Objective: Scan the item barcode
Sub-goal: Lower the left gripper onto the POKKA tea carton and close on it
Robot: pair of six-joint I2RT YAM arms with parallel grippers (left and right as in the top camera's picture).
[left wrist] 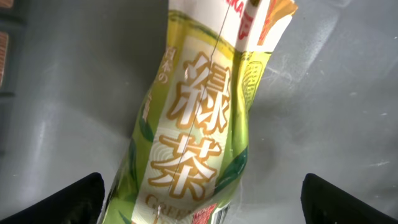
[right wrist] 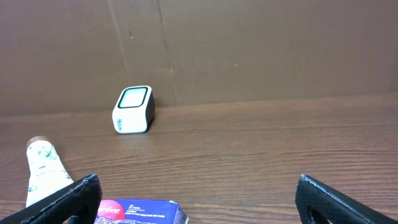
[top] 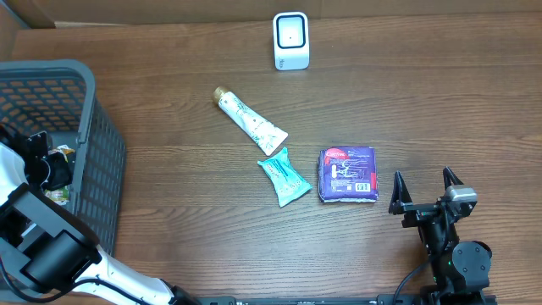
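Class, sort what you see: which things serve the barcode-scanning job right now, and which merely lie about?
For the job, probably: green tea packet; left gripper, open over it; basket; scanner.

Lying about: tube; teal sachet; purple pack; right gripper, open and holding nothing.

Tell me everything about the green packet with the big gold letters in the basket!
The green tea packet is a shiny, crinkly plastic pouch, yellow-green with big gold-and-white Chinese characters and an orange-red patch at one end. It lies slanted on the grey floor of the basket. The left gripper hangs over it, jaws open, a finger on each side, not squeezing it.
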